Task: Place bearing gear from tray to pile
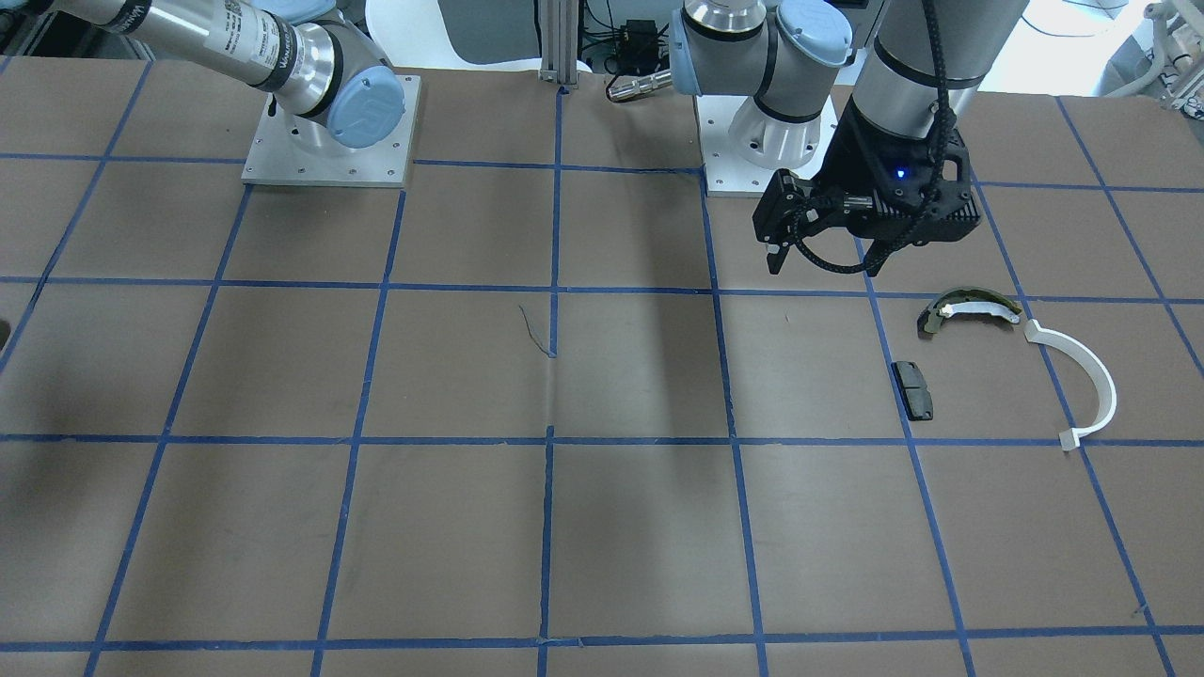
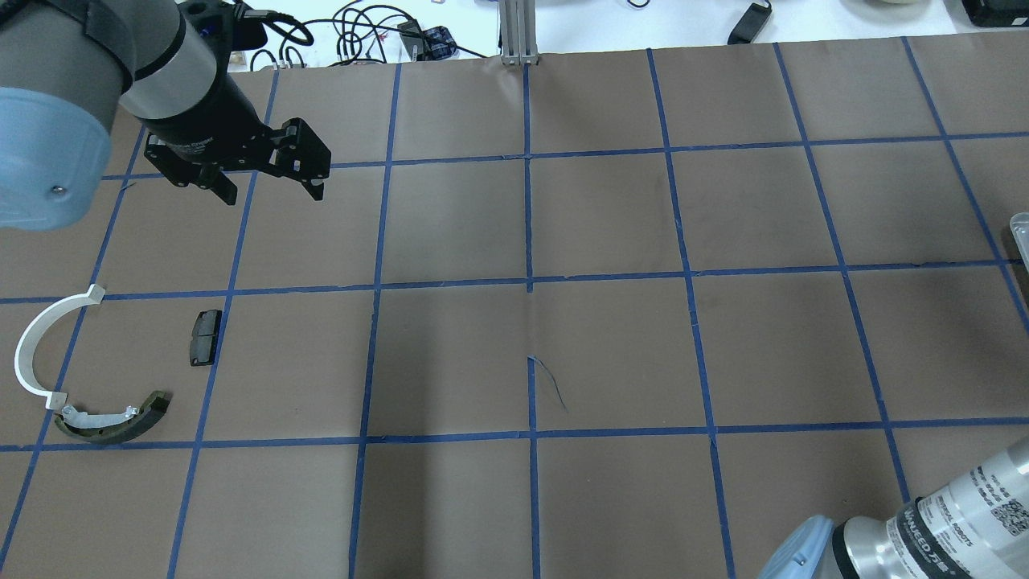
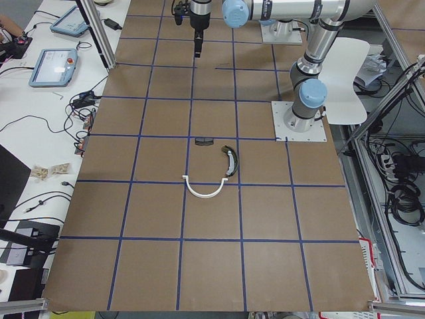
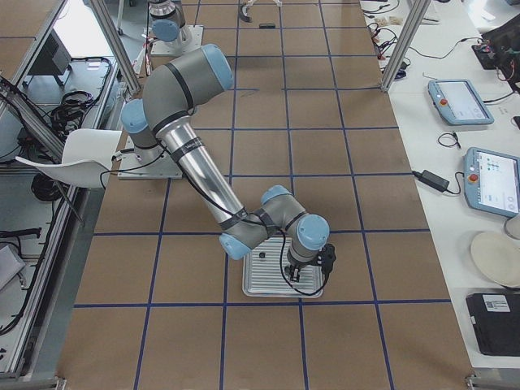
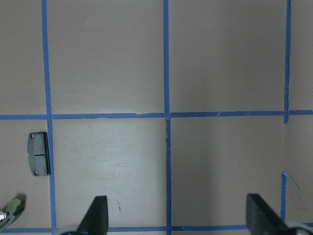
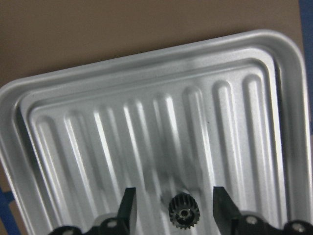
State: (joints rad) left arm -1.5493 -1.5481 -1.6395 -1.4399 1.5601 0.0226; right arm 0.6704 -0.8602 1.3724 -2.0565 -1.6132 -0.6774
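The bearing gear (image 6: pixel 183 212), small, dark and toothed, lies on the ribbed metal tray (image 6: pixel 146 88). My right gripper (image 6: pixel 173 196) is open and low over the tray, with one finger on each side of the gear and a gap to both. The pile lies on the table's left side: a white half-ring strip (image 2: pixel 32 346), an olive-green curved shoe (image 2: pixel 112 420) and a black pad (image 2: pixel 205 336). My left gripper (image 2: pixel 269 189) is open and empty, held above the table beyond the pile.
The tray (image 4: pixel 272 284) sits at the table's right end midway between the front and far edges, and only its corner (image 2: pixel 1019 229) shows in the overhead view. Brown paper with blue tape grid lines covers the table. Tablets and cables lie beyond the far edge.
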